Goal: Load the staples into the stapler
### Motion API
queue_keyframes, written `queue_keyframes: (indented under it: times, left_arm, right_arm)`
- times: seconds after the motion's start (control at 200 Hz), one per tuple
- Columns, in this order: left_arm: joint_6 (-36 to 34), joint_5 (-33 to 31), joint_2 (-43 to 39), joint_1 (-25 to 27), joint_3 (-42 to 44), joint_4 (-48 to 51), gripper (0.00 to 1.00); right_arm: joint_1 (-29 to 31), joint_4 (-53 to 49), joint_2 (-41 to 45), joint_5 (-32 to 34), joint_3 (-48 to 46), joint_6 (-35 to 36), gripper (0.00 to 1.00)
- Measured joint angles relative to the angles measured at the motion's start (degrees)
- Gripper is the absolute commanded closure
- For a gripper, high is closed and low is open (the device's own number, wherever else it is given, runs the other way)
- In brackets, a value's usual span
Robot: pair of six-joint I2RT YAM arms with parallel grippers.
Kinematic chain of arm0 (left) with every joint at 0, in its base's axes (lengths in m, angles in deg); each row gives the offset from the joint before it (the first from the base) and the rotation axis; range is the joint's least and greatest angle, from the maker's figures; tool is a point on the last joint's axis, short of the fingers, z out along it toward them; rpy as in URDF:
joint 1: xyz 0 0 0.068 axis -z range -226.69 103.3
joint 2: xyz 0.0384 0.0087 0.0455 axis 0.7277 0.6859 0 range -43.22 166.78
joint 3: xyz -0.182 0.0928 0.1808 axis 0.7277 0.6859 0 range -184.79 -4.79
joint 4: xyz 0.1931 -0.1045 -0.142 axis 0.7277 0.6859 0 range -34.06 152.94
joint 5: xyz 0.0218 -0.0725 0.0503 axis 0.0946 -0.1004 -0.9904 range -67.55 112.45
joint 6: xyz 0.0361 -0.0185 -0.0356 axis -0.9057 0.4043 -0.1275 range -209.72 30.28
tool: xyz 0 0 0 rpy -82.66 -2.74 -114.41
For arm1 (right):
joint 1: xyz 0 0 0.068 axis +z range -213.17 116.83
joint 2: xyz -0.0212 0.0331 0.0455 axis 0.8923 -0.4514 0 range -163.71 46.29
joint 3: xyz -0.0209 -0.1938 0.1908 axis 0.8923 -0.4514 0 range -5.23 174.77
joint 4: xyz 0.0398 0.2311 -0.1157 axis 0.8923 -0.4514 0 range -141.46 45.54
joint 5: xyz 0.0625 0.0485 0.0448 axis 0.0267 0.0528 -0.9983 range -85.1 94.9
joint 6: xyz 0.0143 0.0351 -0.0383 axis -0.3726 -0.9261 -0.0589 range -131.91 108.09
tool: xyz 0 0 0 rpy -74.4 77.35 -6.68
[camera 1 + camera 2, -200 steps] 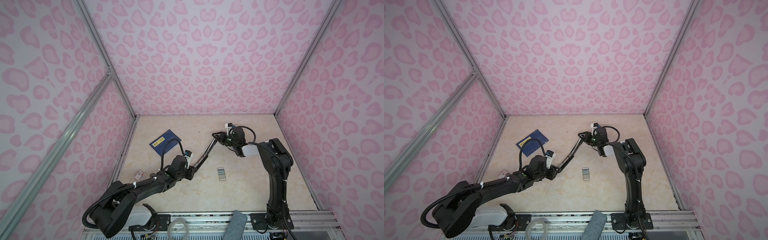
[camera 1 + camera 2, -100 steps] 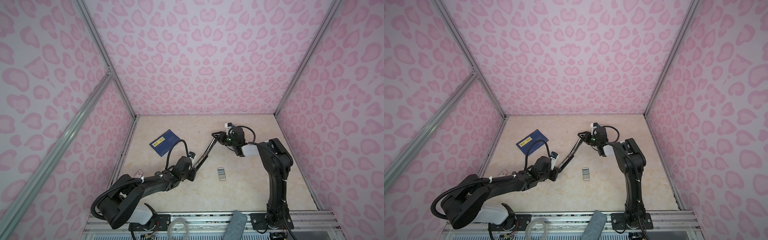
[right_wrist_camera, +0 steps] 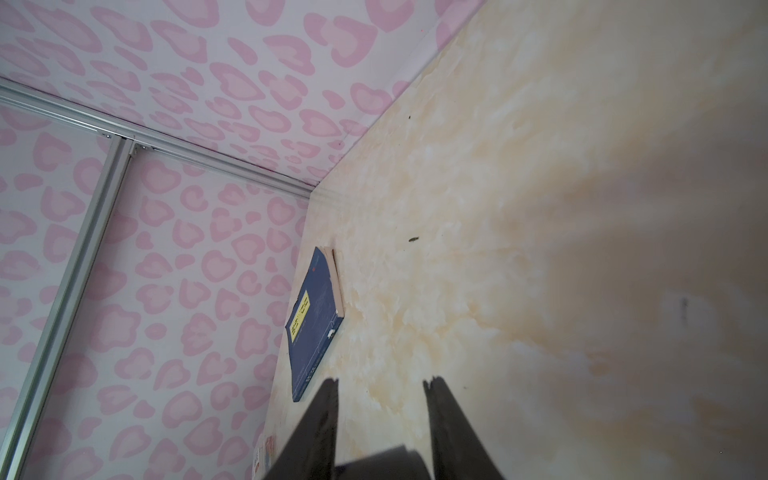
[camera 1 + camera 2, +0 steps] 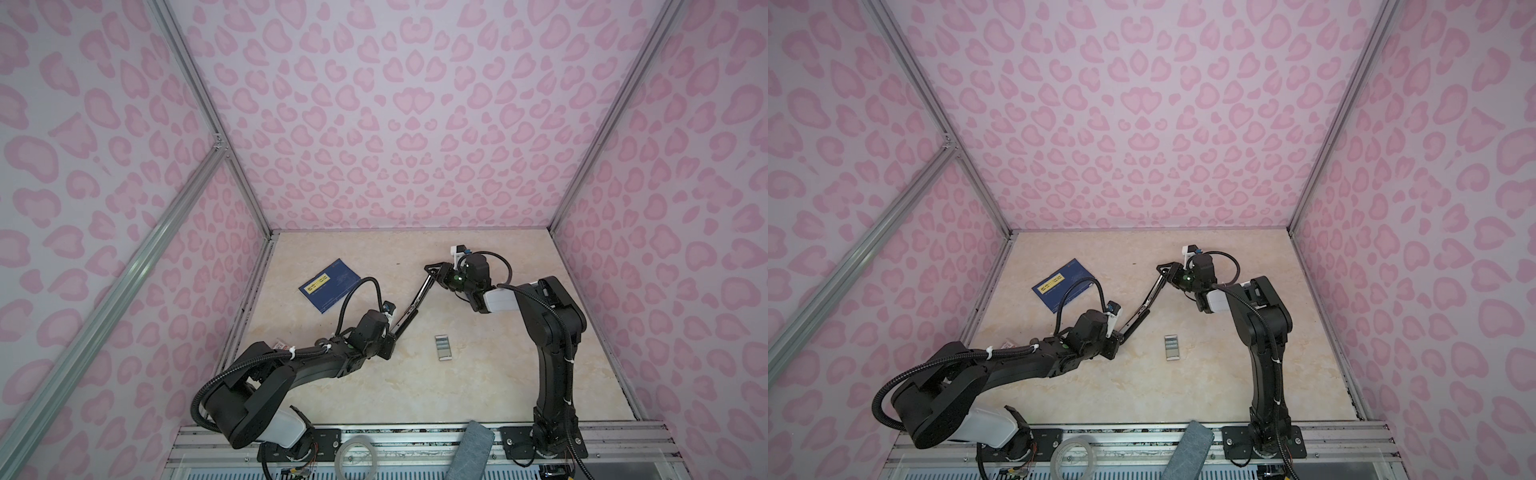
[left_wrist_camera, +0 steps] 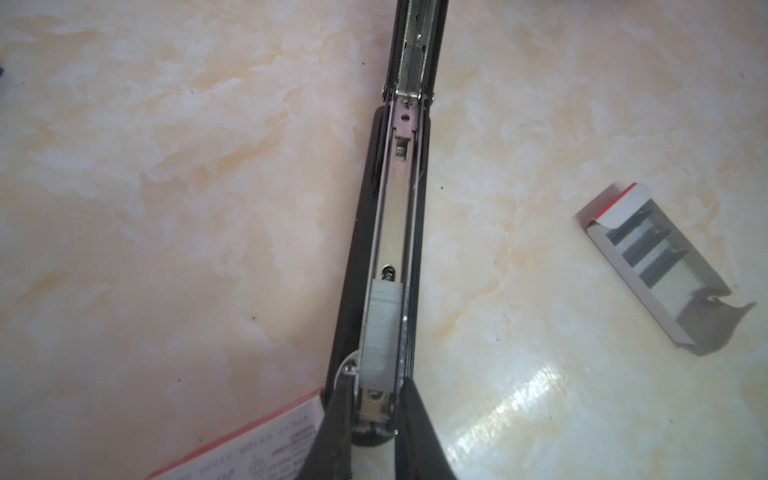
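Your staples (image 5: 381, 332) lie in the magazine channel of the stapler (image 5: 386, 216), which is swung open on the tabletop (image 5: 166, 208). Your left tool (image 5: 376, 388) is pinched onto the stapler's front end, right by the strip. Your right tool (image 4: 432, 270) clamps the tip of the stapler's raised cover. A cardboard tray (image 5: 652, 266) lies near the stapler's side, apart from it.

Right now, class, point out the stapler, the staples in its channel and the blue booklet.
stapler (image 5: 397, 216): left wrist view, bare metal channel.
staples (image 5: 380, 328): left wrist view, strip's middle.
blue booklet (image 4: 332, 289): a top view, cover's middle.
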Motion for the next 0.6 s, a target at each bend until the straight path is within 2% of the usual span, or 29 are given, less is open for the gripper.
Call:
queue_keyframes:
  times: [0.255, 0.335, 0.6]
  left_arm:
    - [-0.35, 0.09, 0.04, 0.04, 0.00, -0.33, 0.91]
    - [-0.37, 0.42, 0.04, 0.04, -0.24, -0.31, 0.94]
    - [-0.33, 1.40, 0.02, 0.17, -1.33, 1.20, 0.95]
  right_arm:
    - [0.46, -3.80, 3.34, 0.13, -0.11, 2.80, 0.64]
    - [1.03, -6.38, 5.62, 0.79, -0.13, 5.27, 0.64]
    - [4.50, -17.51, 12.55, 5.68, -0.26, 15.78, 0.64]
